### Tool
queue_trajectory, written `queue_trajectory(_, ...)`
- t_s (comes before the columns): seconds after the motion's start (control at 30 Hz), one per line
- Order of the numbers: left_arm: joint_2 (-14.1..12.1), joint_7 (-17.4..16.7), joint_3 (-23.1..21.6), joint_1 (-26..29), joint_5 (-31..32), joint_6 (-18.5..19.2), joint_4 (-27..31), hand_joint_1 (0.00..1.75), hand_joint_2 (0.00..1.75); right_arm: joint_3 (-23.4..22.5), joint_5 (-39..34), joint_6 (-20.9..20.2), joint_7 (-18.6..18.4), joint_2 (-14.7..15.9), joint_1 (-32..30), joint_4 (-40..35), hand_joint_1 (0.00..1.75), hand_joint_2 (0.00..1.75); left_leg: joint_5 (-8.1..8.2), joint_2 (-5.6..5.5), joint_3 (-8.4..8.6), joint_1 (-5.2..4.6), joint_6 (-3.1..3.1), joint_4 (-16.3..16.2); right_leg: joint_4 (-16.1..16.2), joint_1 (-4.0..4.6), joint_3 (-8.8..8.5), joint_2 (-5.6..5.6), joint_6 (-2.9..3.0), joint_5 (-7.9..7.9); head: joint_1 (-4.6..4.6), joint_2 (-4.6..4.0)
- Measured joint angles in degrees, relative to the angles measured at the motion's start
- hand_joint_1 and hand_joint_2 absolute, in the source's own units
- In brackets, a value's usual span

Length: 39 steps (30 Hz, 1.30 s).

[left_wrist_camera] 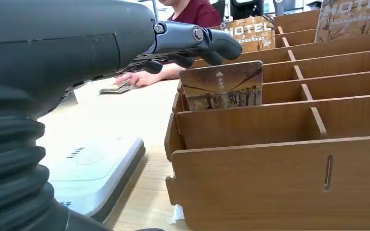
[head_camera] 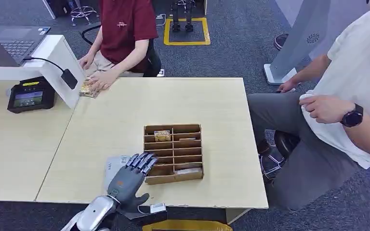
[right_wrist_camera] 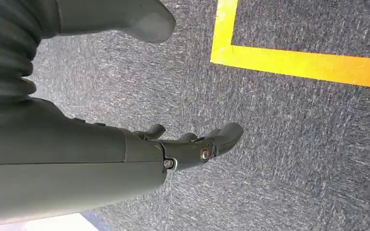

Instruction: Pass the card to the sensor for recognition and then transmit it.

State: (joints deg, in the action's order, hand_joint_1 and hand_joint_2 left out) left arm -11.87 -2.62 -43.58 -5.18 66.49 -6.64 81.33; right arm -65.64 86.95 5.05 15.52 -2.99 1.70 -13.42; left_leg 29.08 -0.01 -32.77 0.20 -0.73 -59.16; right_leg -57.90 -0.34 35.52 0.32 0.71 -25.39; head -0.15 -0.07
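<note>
A wooden slotted box (head_camera: pixel 173 153) stands near the table's front edge. In the left wrist view a brown picture card (left_wrist_camera: pixel 221 85) stands upright in one of the box's (left_wrist_camera: pixel 279 183) near slots. My left hand (head_camera: pixel 132 175) hovers at the box's left end, its fingers (left_wrist_camera: pixel 197 41) stretched out just above that card's corner and holding nothing. Under the hand lies the flat white sensor pad (head_camera: pixel 112 167), which the left wrist view also shows (left_wrist_camera: pixel 94 173). More hotel cards (head_camera: pixel 163 135) stand in a far slot. My right hand (right_wrist_camera: pixel 192 144) hangs over the grey carpet, fingers apart and empty.
A person in a red shirt (head_camera: pixel 125 29) sits across the table, hands by a small pile of cards (head_camera: pixel 89 89). A person in white (head_camera: pixel 351 96) sits at the right. A black terminal (head_camera: pixel 30 98) and a laptop (head_camera: pixel 14 44) stand at the far left.
</note>
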Motion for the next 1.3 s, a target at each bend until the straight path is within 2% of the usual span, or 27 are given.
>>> queue_trajectory(0.63,0.2,-0.3,1.0,1.2,-0.1,-0.3,0.0,0.00,1.75,0.0,0.5,0.2,0.0,0.0,0.0,0.0,0.00,1.75,0.00,0.00,-0.01,0.00,0.00,0.0,0.0,0.00,0.00,0.00,0.00,0.00,0.00,0.00)
queue_trajectory(0.67,0.2,-0.4,1.1,1.4,0.0,-0.5,0.0,0.65,1.75,0.0,0.6,0.2,0.0,0.0,0.0,0.0,0.00,1.75,0.00,0.00,-0.01,0.00,0.00,0.0,0.0,0.00,0.00,0.00,0.00,0.00,0.00,0.00)
queue_trajectory(0.7,0.2,-0.4,1.3,1.6,0.0,-0.5,0.0,1.54,1.75,0.0,0.7,0.2,-0.1,0.0,0.0,0.0,0.00,1.75,0.00,0.00,-0.01,0.00,0.00,0.0,0.0,0.00,0.00,0.00,0.00,0.00,0.00,0.00)
queue_trajectory(0.73,0.2,-0.4,1.4,1.8,0.1,-0.6,0.0,1.75,1.75,0.0,0.7,0.3,-0.2,0.0,0.0,0.0,0.00,1.75,0.00,0.00,-0.01,0.00,0.00,0.0,0.0,0.00,0.00,0.00,0.00,0.00,0.00,0.00)
queue_trajectory(0.93,0.2,-0.4,2.3,3.0,0.4,-1.7,0.1,1.75,1.75,0.0,1.0,0.4,-0.4,-0.1,0.0,0.0,0.00,1.75,0.00,0.00,-0.01,0.01,0.00,0.0,0.0,0.00,-0.01,0.00,0.00,-0.01,0.02,-0.02)
queue_trajectory(1.3,0.2,0.6,3.3,2.9,-0.2,-1.4,0.3,1.75,1.75,0.0,1.0,0.4,-0.4,-0.1,0.0,0.0,0.00,1.75,0.00,-0.01,0.03,0.02,0.00,0.0,0.0,0.00,-0.05,0.00,0.00,-0.01,0.02,0.00)
